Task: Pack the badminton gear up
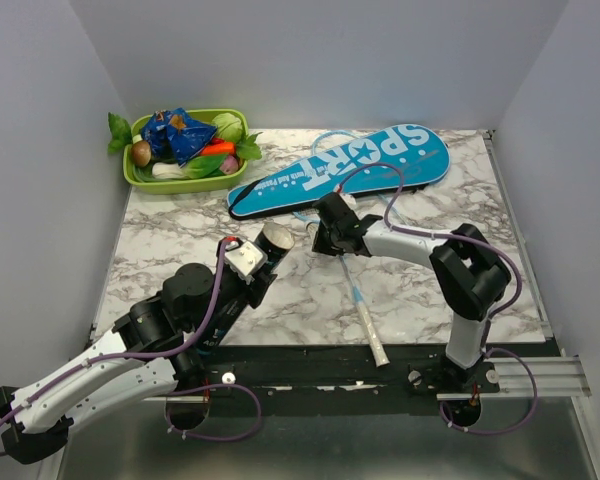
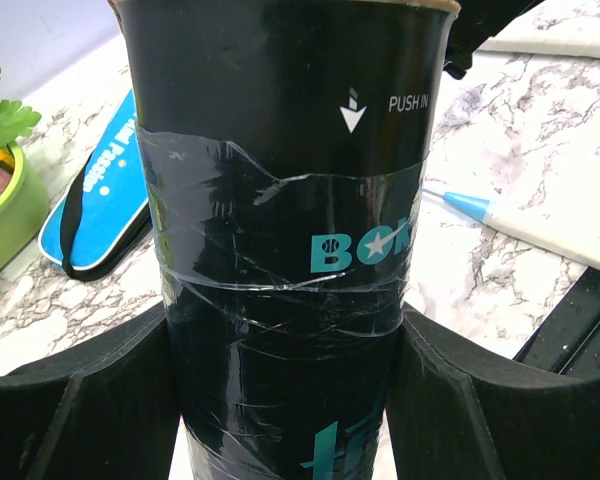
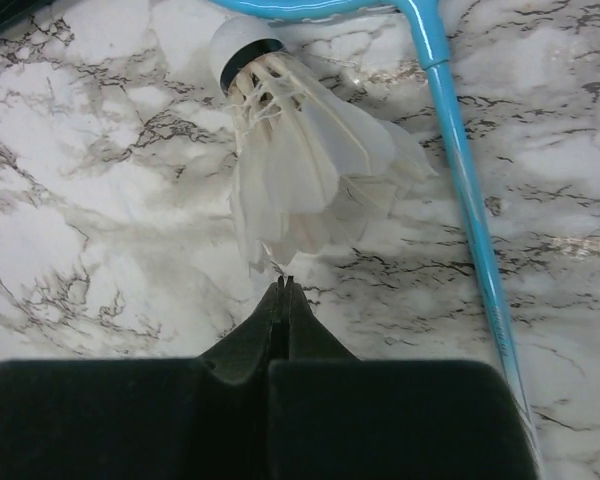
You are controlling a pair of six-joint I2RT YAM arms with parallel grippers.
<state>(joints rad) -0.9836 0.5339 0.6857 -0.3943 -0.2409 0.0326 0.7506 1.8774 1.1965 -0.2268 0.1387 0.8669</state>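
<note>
Finds dark tube (image 2: 280, 200) clamped between wide-spread fingers (image 2: 70, 410) of left end effector (image 2: 280, 340), over bench (image 1: 180, 240) left of centre. Finds white feather shuttlecock (image 3: 300, 150) just ahead of right end effector (image 3: 283, 288), jaws fully closed, tips at feather edge; cannot tell whether a feather is pinched. Notes light-blue racket (image 3: 460, 170) beside shuttlecock, "SPORT" cover (image 1: 340, 170) behind, green tray (image 1: 180, 186) far left.
</note>
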